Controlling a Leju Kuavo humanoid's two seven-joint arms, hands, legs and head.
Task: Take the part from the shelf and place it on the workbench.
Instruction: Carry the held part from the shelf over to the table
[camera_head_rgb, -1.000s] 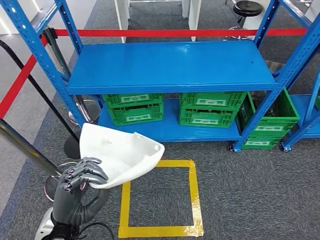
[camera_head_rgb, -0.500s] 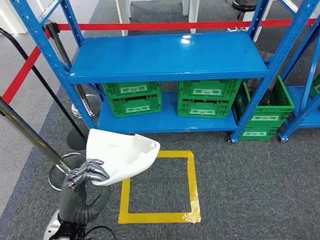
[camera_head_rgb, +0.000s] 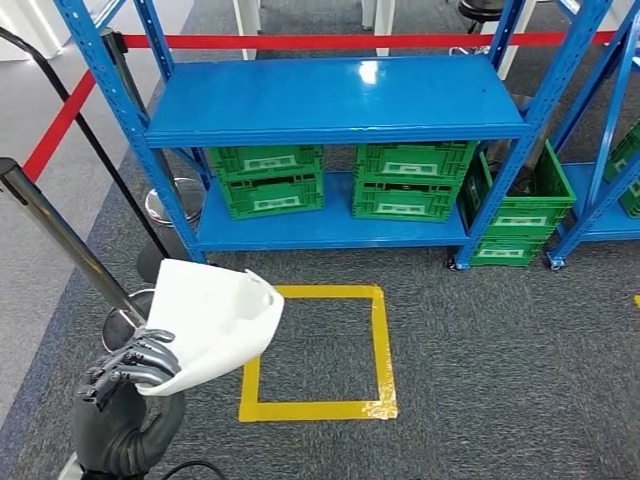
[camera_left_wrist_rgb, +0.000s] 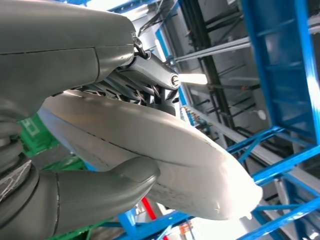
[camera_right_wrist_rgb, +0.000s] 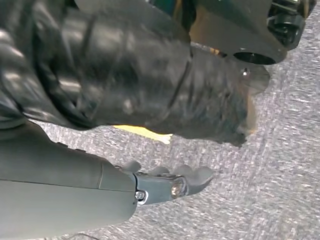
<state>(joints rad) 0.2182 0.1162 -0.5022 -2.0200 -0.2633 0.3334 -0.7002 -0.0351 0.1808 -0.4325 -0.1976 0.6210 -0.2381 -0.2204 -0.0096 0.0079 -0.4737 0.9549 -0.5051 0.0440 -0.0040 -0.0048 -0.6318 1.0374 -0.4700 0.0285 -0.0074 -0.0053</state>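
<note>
A humanoid robot's left hand (camera_head_rgb: 128, 365) carries a white moulded part (camera_head_rgb: 207, 322) in front of a blue steel shelf (camera_head_rgb: 332, 95), its dark fingers (camera_head_rgb: 140, 358) curled over the near edge of the shell and the thick grey thumb (camera_left_wrist_rgb: 98, 192) pressed against the underside. The part sits pinched between thumb and fingers at one end, with most of its length jutting out beyond the fingertips, unsupported, above grey carpet and the near corner of a yellow tape square (camera_head_rgb: 317, 350) on the floor.

By its look the part is a thin, stiff plastic or composite cover: light enough for one hand, rigid enough to hold its shape when gripped at the edge. Its smooth, faintly glossy skin suggests it could slide in the grasp, and the long overhang would lever against the fingers if the arm swings. A hold nearer the middle, or thumb pressure kept firm on the underside, seems the safer choice.

Seen close from the wrist, the part is a long, rounded, off-white shell tapering to a blunt nose away from the fingers, with a fine seam line running along its flank. From above it shows a broad, shallow, dished face and a small notch at the far rim.

The right hand (camera_right_wrist_rgb: 166, 185) hangs low over the carpet, fingers extended with nothing in them. Green crates (camera_head_rgb: 264, 180) line the shelf's lower level. No workbench is visible.
</note>
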